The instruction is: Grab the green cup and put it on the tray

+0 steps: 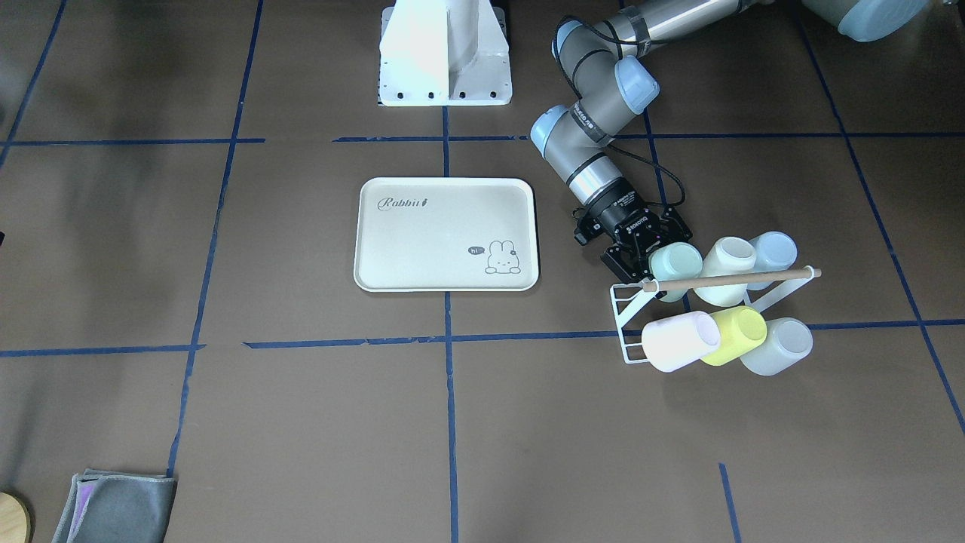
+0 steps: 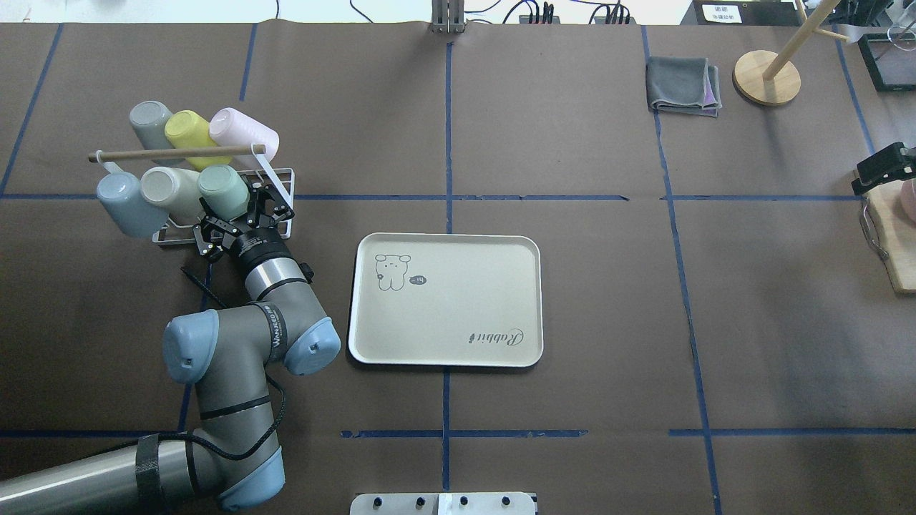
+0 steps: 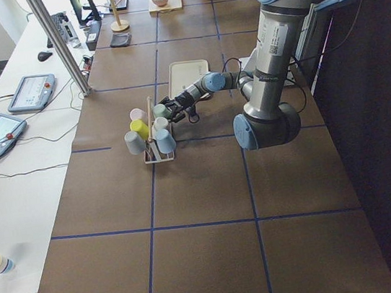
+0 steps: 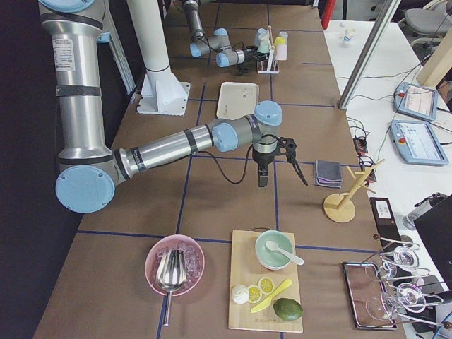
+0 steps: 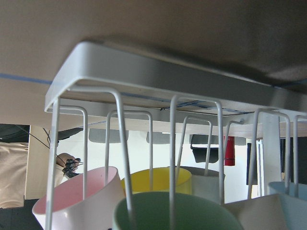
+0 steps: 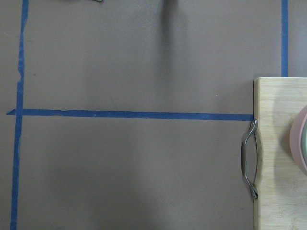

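Observation:
The green cup (image 1: pixel 676 264) hangs upside down, tilted, on a white wire rack (image 1: pixel 626 317), at the end nearest the tray; it also shows in the overhead view (image 2: pixel 223 192). My left gripper (image 1: pixel 641 255) is open, its fingers on either side of the cup's mouth end. In the left wrist view the cup's rim (image 5: pixel 177 211) fills the bottom edge, with the rack wires in front of it. The cream tray (image 1: pixel 430 241) with "Rabbit" script lies bare at mid-table (image 2: pixel 465 300). My right gripper (image 2: pixel 884 168) hovers at the far right edge; its fingers stand open.
The rack also holds cream (image 1: pixel 724 264), pale blue (image 1: pixel 773 249), pink (image 1: pixel 678 341), yellow-green (image 1: pixel 735 334) and grey (image 1: pixel 780 347) cups under a wooden rod (image 1: pixel 731 279). A grey cloth (image 2: pixel 683 84), a wooden stand (image 2: pixel 767 77) and a cutting board (image 2: pixel 894 236) lie at right.

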You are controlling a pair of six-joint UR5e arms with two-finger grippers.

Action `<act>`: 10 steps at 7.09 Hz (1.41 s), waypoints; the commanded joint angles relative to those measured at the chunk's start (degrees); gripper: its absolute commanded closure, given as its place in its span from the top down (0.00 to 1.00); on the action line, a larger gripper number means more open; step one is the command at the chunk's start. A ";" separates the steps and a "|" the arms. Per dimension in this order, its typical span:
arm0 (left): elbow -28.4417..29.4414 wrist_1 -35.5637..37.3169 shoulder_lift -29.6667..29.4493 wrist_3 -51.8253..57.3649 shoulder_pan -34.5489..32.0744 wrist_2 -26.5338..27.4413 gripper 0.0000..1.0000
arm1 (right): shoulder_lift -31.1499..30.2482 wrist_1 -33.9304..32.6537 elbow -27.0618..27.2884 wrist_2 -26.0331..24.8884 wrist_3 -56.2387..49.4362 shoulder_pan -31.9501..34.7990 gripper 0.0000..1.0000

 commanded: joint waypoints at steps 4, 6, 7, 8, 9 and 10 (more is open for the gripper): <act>-1.91 0.12 0.00 0.15 -0.56 0.05 0.39 | 0.18 0.00 -0.42 0.00 0.09 0.00 1.00; -2.10 0.12 -0.09 0.15 -0.65 0.05 0.39 | 0.18 0.00 -0.43 0.00 0.09 0.00 1.00; -2.70 0.20 0.00 0.06 -0.65 0.05 0.40 | 0.18 0.00 -0.43 0.00 0.09 0.00 1.00; -2.97 0.29 0.00 0.06 -0.65 0.05 0.40 | 0.18 0.00 -0.43 0.00 0.09 0.00 1.00; -3.41 0.29 0.00 0.15 -0.65 0.31 0.40 | 0.18 0.00 -0.43 0.00 0.09 0.00 1.00; -3.41 0.29 0.09 0.15 -0.65 0.40 0.40 | 0.35 0.00 -0.69 0.00 0.09 0.00 1.00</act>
